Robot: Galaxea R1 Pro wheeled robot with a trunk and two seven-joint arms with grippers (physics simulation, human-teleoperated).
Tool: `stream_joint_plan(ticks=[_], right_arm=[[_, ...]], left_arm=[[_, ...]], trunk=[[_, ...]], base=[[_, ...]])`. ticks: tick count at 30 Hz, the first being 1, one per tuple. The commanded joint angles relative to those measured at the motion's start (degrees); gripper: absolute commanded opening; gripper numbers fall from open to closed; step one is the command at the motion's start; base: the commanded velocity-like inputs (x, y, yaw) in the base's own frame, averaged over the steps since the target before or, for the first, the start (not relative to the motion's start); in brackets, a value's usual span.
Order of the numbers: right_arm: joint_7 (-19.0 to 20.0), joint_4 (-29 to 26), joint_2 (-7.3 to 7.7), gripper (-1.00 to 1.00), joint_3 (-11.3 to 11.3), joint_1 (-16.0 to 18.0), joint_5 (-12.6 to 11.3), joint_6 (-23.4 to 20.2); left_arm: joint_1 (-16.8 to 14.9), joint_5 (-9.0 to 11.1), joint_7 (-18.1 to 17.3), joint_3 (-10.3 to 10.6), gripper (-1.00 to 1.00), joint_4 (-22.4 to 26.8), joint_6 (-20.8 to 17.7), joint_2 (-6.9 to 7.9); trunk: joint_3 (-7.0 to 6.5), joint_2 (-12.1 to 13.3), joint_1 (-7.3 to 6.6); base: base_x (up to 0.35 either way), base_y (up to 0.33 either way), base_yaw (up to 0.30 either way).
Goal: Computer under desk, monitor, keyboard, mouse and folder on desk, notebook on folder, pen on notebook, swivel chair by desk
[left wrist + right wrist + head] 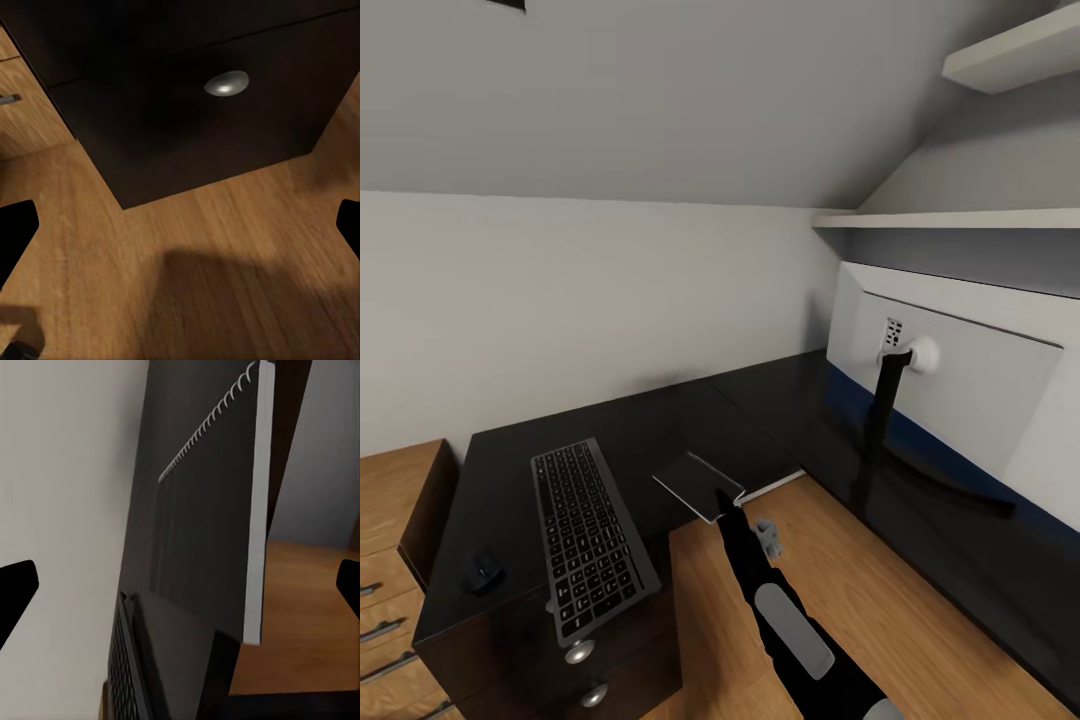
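**A:** While the right gripper (728, 500) sits at the notebook (698, 482), I read this as the notebook step. The fingers are spread wide with nothing pinched, and the notebook's near corner is just ahead of them, hanging past the desk (760, 410) edge.

**B:** Left gripper (180, 225)?

**A:** Spread wide too, and empty. It hangs low over the wood floor (225, 247), with the black drawer unit (187, 112) and its knob (225, 82) just ahead.

**B:** Next move?

**A:** Probably close on that overhanging corner, lift, and carry it across. The keyboard (592, 540) lies beyond the notebook from the right gripper and the mouse (485, 573) further still. I can't spot a folder by the mouse, so there's no base for the stack yet.

**B:** Room?

**A:** Glossy black L-shaped top under a sloped ceiling. The monitor (950, 385) is on the desk well off to the gripper's right, its back toward us. Wall shelves (960, 218) hang above it.
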State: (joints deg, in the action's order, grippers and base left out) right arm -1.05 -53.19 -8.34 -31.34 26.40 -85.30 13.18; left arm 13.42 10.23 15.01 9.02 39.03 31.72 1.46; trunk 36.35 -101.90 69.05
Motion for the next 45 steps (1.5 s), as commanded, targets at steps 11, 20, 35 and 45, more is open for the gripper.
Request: stream_joint_plan(ticks=[11, 20, 35, 45], right_arm=[[-0.1, 0.0, 0.47, 1.00, 0.0, 0.1, -0.6, 0.4], [-0.1, 0.0, 0.59, 1.00, 0.0, 0.1, -0.5, 0.5], [-2.1, 2.2, 0.41, 1.00, -0.1, 0.1, -0.2, 0.2], [-10.0, 8.3, 0.24, 1.00, -1.0, 0.4, 10.4, 0.3]], left_arm=[[0.0, 1.1, 0.4, 0.5, 1.00, 0.1, 0.1, 0.12], [0.0, 2.2, 0.4, 0.3, 1.00, 0.1, 0.1, 0.12], [0.0, 4.0, 0.5, -1.5, 1.00, 0.1, 0.0, 0.04], [0.0, 4.1, 0.6, -1.6, 1.00, -1.4, -0.2, 0.01]], trunk=[[0.05, 0.0, 0.00], [0.05, 0.0, 0.00], [-0.85, 2.0, -1.10], [-2.65, 6.0, -3.30]], base=[[-0.144, -0.146, 0.000], [-0.234, -0.243, 0.000], [-0.099, -0.113, 0.000], [-0.001, -0.001, 0.000]])
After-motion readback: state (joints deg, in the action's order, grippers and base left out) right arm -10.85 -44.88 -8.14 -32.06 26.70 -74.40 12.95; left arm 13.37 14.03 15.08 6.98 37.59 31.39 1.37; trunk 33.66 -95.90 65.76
